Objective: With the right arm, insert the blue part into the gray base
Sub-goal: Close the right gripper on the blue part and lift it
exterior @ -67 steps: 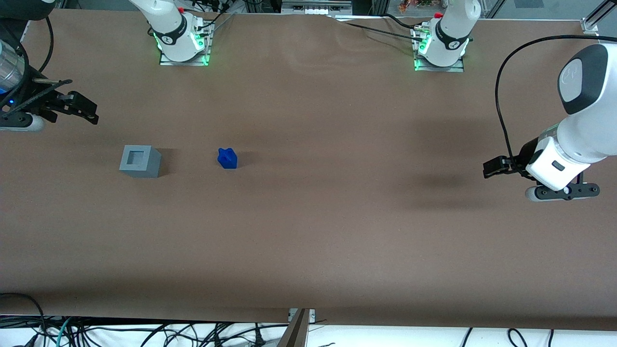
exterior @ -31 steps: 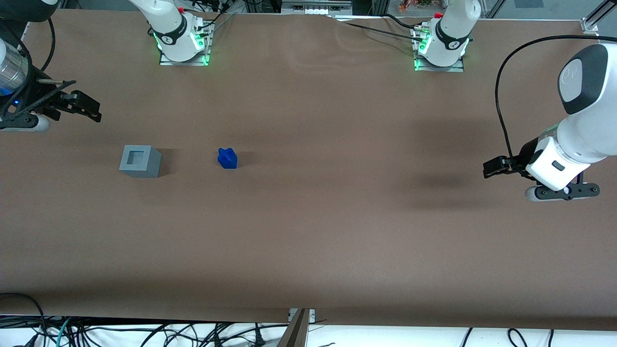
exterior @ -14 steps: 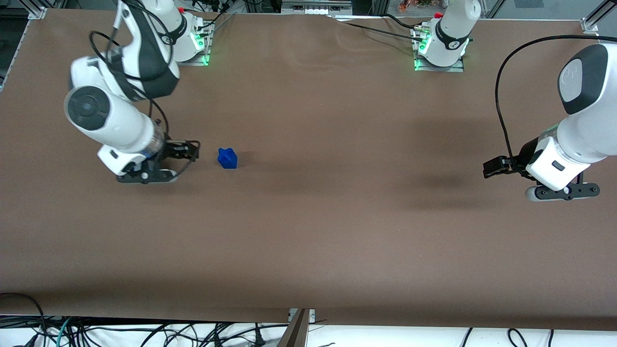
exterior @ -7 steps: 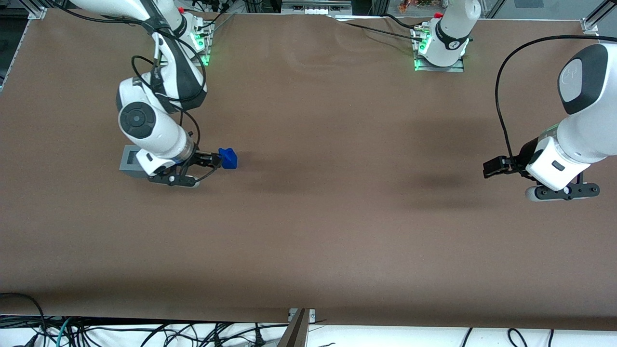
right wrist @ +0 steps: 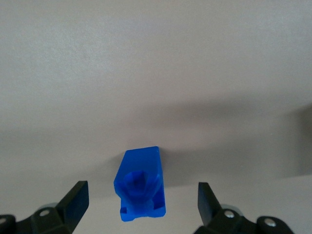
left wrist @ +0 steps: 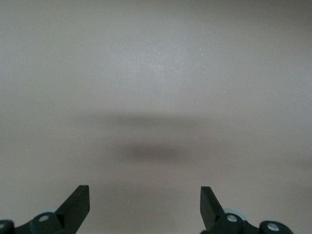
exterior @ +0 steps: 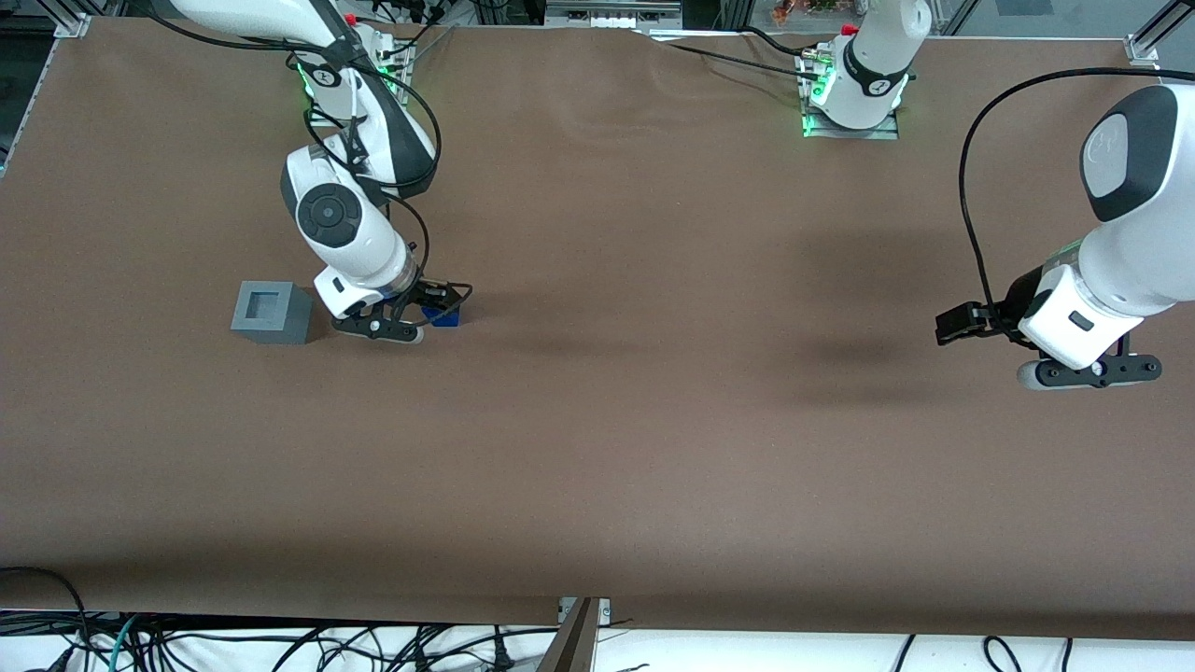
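The blue part (exterior: 446,315) stands on the brown table, partly covered by my right gripper (exterior: 439,304), which hangs over it with its fingers open and one on each side. In the right wrist view the blue part (right wrist: 140,185) sits between the two open black fingers (right wrist: 73,202), untouched. The gray base (exterior: 271,312), a light-grey cube with a square recess in its top, stands on the table beside the gripper, toward the working arm's end. The white right arm (exterior: 347,219) reaches down from its mount.
The brown table (exterior: 616,420) stretches wide around both objects. Two arm mounts with green lights (exterior: 355,93) stand at the table edge farthest from the front camera. Cables hang under the near edge.
The right arm has swung in from the table's end, passed over the gray base and come to hang over the blue part, fingers open. The blue part and gray base have not moved.
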